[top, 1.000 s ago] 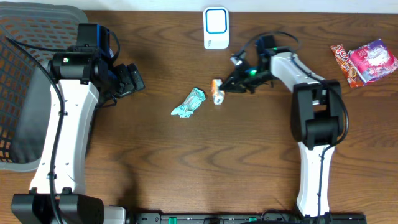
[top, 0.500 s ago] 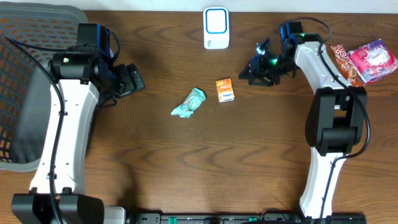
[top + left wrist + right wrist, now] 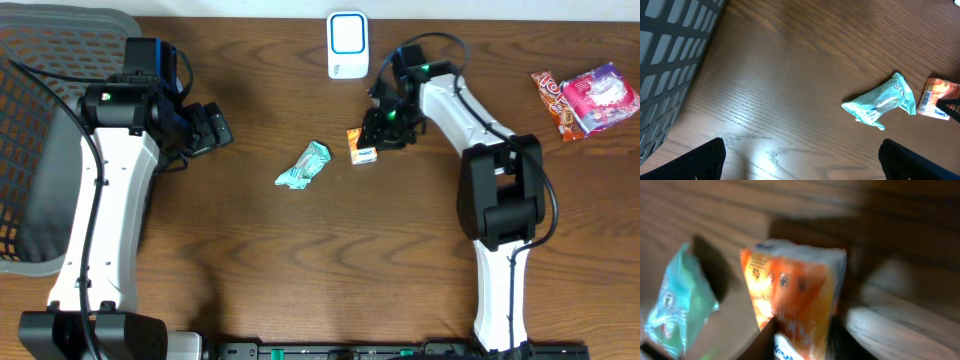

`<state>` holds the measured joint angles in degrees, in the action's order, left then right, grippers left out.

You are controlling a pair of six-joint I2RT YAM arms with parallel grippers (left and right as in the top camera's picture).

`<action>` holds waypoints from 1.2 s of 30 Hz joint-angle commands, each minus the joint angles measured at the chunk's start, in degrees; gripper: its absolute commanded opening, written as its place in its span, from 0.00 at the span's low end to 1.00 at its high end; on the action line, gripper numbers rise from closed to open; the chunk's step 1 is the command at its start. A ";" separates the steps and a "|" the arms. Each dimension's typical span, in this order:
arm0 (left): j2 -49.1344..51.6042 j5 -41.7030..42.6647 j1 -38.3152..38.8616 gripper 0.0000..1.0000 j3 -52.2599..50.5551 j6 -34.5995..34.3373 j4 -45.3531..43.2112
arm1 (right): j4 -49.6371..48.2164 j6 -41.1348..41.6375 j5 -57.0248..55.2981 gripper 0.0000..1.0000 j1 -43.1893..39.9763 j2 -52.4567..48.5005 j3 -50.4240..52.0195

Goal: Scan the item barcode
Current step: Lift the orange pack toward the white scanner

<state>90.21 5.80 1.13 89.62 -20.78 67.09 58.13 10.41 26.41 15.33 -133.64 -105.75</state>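
The orange packet (image 3: 361,147) is located on the desk (image 3: 300,270), just below and slightly right of the white and blue scanner (image 3: 347,45), which is lying flat near the far edge. The packet and the scanner are apart. A teal packet (image 3: 305,165) is lying near the orange packet, on its left.

The right fingers (image 3: 383,128) are positioned at the upper right edge of the orange packet. In the left wrist view a dark fingertip is seen touching the right edge of that packet (image 3: 939,93). The right wrist view is blurred; the orange packet (image 3: 795,300) fills its centre and the teal packet (image 3: 677,305) is at its left. The right fingers are apart; whether they are clamped on the packet cannot be told.

The left fingers (image 3: 695,162) are spread wide apart with nothing between them, and are held above bare desk. The teal packet (image 3: 882,102) is seen ahead of them.

A dark mesh basket (image 3: 35,60) is placed at the left end of the desk. Part of its interior is covered by the left arm (image 3: 105,220); its contents cannot be identified. Its wall (image 3: 670,55) is also shown in the left wrist view.

A red packet (image 3: 552,105) and a pink packet (image 3: 600,95) are lying together at the far right of the desk, well apart from the scanner.
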 commanded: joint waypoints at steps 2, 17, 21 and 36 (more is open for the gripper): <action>-0.42 -0.50 -0.24 0.98 0.11 0.09 0.15 | -1.18 0.96 -3.41 0.01 0.70 -0.85 -0.09; -0.42 -0.50 -0.24 0.98 0.11 0.09 0.15 | 4.68 0.39 -37.05 0.01 5.11 5.01 -11.80; -0.42 -0.50 -0.24 0.98 0.11 0.09 0.15 | 2.21 -4.85 -51.58 0.01 8.98 5.95 -13.51; -0.42 -0.50 -0.24 0.98 0.11 0.09 0.15 | -33.79 -29.24 -62.27 0.01 12.74 5.77 -13.49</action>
<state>90.21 5.80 1.13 89.62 -20.80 67.05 27.66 -11.99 -35.27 28.47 -128.92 -118.48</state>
